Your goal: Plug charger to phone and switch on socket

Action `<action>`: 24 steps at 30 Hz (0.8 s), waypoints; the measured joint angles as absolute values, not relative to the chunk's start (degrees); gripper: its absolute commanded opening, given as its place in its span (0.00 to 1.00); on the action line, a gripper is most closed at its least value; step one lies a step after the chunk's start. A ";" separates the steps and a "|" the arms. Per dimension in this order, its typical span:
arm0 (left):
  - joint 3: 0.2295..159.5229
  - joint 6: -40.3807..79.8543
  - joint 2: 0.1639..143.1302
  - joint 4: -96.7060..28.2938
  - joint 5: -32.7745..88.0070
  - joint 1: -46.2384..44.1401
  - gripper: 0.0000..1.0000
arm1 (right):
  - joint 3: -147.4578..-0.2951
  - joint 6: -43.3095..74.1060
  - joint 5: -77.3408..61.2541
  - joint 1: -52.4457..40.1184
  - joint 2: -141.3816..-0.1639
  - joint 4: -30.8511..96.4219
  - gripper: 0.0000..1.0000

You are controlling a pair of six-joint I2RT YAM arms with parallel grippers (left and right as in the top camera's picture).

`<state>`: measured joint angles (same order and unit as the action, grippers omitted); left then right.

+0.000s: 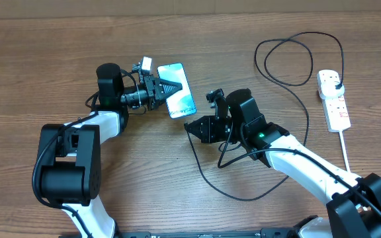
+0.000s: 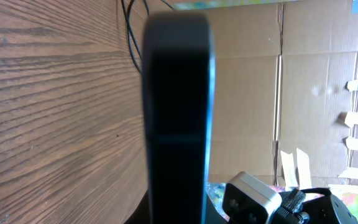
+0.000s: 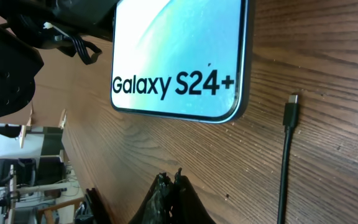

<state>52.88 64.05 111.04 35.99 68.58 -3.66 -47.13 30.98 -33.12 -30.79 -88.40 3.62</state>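
Observation:
The phone (image 1: 180,99) is held in the air left of centre, its light-blue screen up. In the right wrist view (image 3: 179,56) it reads "Galaxy S24+". My left gripper (image 1: 170,88) is shut on its left edge. In the left wrist view the phone (image 2: 176,112) shows edge-on as a dark bar. My right gripper (image 1: 188,125) is shut and empty, just below the phone. Its fingertips (image 3: 170,177) are near the charger's metal-tipped connector (image 3: 291,113), which lies on the table close to the phone's lower corner. The black cable (image 1: 256,54) loops back to a plug (image 1: 334,80) in the white socket (image 1: 336,109).
The socket's thick white cord (image 1: 346,155) runs toward the front right. The charger cable sweeps in a wide loop under my right arm. A cardboard wall (image 2: 303,93) stands behind the table. My right arm's grey camera (image 2: 250,199) is close to the phone.

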 measured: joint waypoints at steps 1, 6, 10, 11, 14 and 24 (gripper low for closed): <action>52.88 64.05 111.04 35.99 68.58 -3.66 0.04 | -47.13 31.07 -33.17 -30.79 -88.40 3.62 0.04; 52.88 63.81 111.04 35.99 68.55 -3.66 0.04 | -47.13 30.48 -33.21 -30.79 -88.42 3.60 0.47; 52.88 63.20 111.07 36.01 68.27 -3.51 0.04 | -47.13 25.71 -31.44 -31.55 -88.42 3.68 0.79; 52.88 63.13 111.04 35.99 68.12 -3.40 0.04 | -47.11 24.71 -30.48 -32.03 -88.42 3.73 0.82; 52.88 62.94 111.04 35.99 67.02 -3.27 0.04 | -47.11 20.69 -26.61 -34.39 -88.47 3.97 0.88; 52.88 62.98 111.04 35.35 62.30 -2.24 0.04 | -47.11 7.92 -5.85 -43.94 -88.71 8.99 0.92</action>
